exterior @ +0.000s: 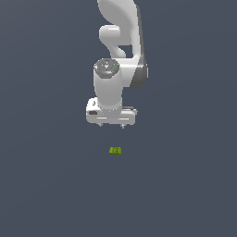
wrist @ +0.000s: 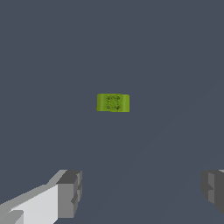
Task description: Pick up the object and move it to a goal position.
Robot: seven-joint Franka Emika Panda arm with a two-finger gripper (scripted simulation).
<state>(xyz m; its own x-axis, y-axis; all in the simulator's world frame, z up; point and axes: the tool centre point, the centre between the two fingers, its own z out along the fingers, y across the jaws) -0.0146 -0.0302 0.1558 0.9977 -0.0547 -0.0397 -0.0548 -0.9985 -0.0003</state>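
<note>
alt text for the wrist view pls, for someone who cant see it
A tiny yellow-green block with darker markings lies alone on a flat dark grey surface. Nearer the camera, the tool is open, its two grey fingertips spread wide and touching nothing.

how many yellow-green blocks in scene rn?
1. The yellow-green block lies on the grey floor, apart from the open gripper; the wrist view shows the same block. Nothing hints at hidden ones.
</note>
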